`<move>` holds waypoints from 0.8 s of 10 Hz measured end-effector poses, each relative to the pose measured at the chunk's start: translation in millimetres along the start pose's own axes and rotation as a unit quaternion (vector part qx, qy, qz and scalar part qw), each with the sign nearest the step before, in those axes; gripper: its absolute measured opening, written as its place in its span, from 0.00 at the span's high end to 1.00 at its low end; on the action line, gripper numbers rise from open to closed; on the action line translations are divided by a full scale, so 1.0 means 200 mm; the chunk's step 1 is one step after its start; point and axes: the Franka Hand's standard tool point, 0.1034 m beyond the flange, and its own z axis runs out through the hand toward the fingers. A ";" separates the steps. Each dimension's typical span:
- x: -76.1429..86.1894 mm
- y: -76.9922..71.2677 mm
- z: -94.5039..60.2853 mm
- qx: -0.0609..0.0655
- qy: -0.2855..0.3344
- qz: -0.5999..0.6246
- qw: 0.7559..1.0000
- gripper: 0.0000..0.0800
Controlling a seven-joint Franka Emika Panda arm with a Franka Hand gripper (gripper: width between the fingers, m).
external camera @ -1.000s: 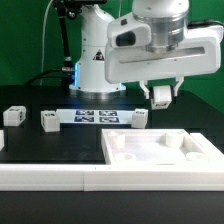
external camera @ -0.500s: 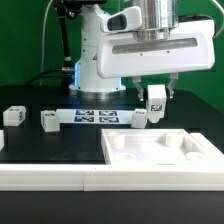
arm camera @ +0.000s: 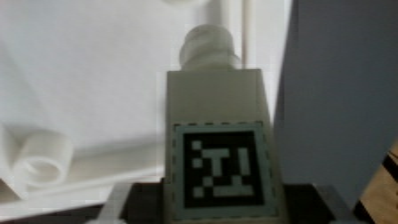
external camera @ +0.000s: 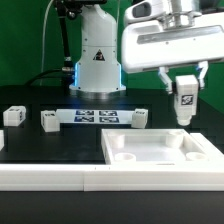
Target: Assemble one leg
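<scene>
The hand (external camera: pixel 184 81) is clamped on the upper part of the leg (external camera: pixel 184 104). The leg hangs upright, clear of the counter (external camera: pixel 60 148), near the far edge of the white panel (external camera: pixel 160 160) on the exterior view's right. Its tag (arm camera: pixel 222 162) faces the wrist camera. A spare post (external camera: pixel 140 118) lies just beside the marker board (external camera: pixel 95 117).

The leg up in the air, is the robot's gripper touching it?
Touching. The exterior view shows the gripper pinching the leg between its fingers, with the leg hanging clear above the white panel.
</scene>
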 end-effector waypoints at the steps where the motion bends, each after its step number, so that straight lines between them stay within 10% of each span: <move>1: 0.01 0.00 0.00 0.001 0.029 -0.003 1.000 0.64; 5: -0.13 0.09 0.18 -0.014 0.013 -0.062 0.998 0.64; 8: -0.05 0.13 0.21 -0.020 0.015 -0.086 0.996 0.64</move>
